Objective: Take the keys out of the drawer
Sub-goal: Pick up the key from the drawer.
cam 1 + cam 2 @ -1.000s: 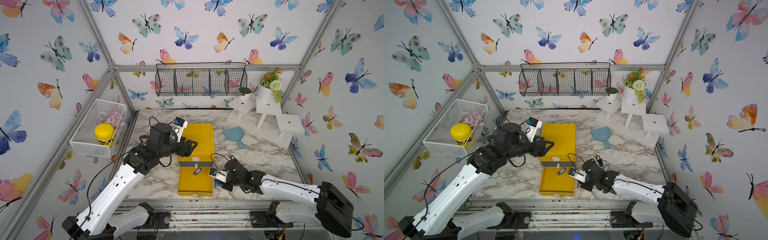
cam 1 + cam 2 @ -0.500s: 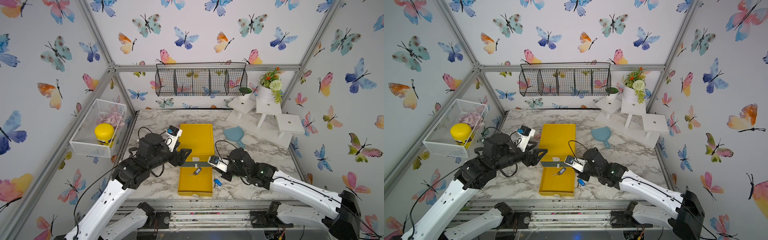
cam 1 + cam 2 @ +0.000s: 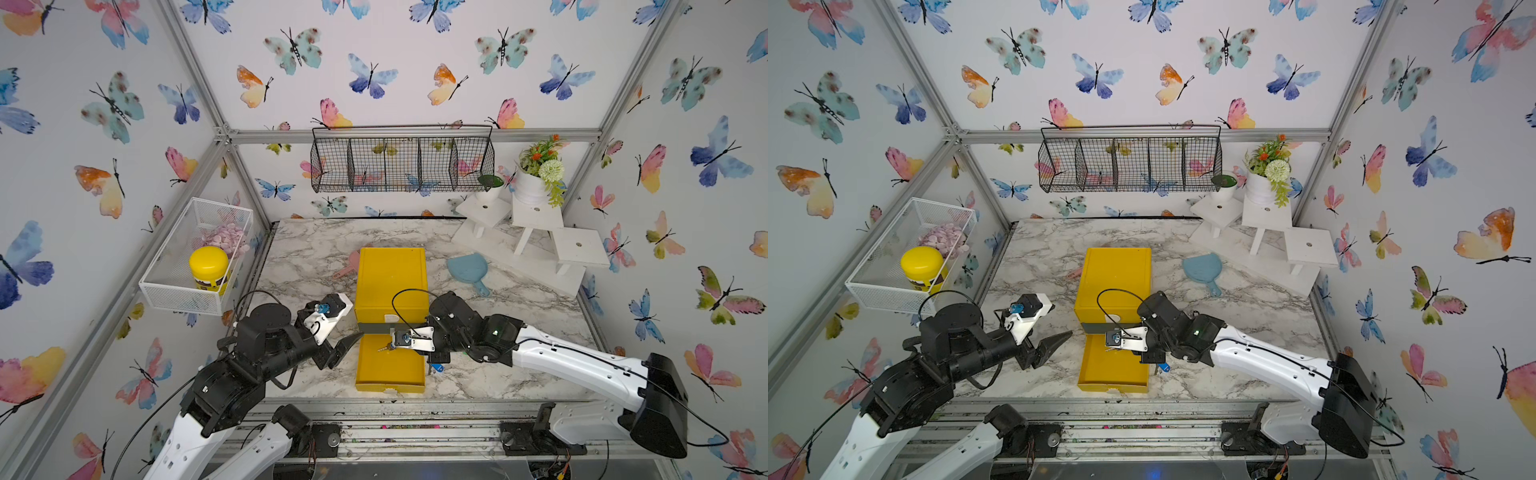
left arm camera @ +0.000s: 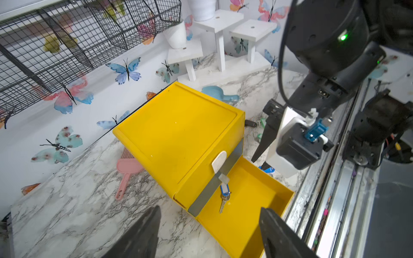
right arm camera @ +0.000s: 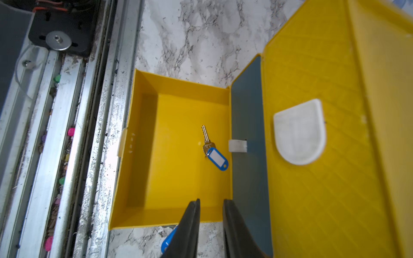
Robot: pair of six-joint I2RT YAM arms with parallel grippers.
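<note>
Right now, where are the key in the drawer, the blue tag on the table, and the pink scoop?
Key in drawer (image 5: pixel 218 159): right wrist view, on its blue tag.
Blue tag on table (image 3: pixel 436 368): a top view, tag's middle.
Pink scoop (image 4: pixel 129 166): left wrist view, its head.

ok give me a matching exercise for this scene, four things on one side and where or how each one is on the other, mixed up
Things:
1. drawer
2. left gripper
3. pink scoop
4. yellow-lidded jar

Place or state:
a. in the white wire basket
b. lying on the table beside the yellow box
c. pulled out, one blue-tagged key inside
d. jaws wide apart, holding nothing

Pairs: 1-c, 2-d, 3-b, 4-a
</note>
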